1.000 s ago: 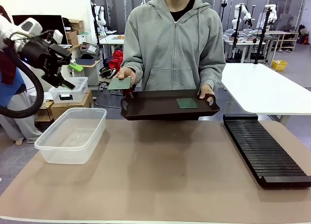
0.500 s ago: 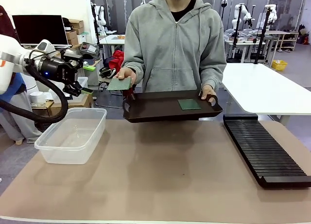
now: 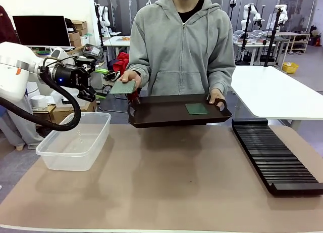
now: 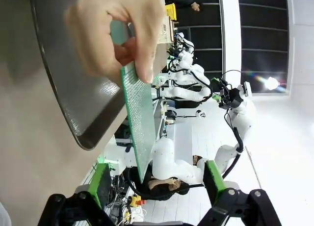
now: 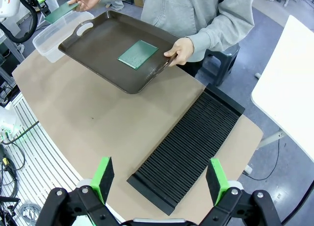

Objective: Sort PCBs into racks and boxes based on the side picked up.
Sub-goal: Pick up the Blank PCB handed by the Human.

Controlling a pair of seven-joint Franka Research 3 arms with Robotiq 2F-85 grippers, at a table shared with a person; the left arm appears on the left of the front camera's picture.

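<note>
Early going: left hand [image 3: 102, 83] gapes wide just beside the PCB [image 3: 124, 87] the person offers off the tray's [image 3: 156, 112] left end. Another PCB [image 3: 196, 108] lies on the tray. Nothing in box [image 3: 65, 159] or rack [image 3: 275, 154] yet.

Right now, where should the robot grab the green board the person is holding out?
I'd grab the free edge of the held PCB, the end away from the person's hand. Come from the robot's left, where the open left gripper faces it; the board is thin, fitting between the fingers.
</note>
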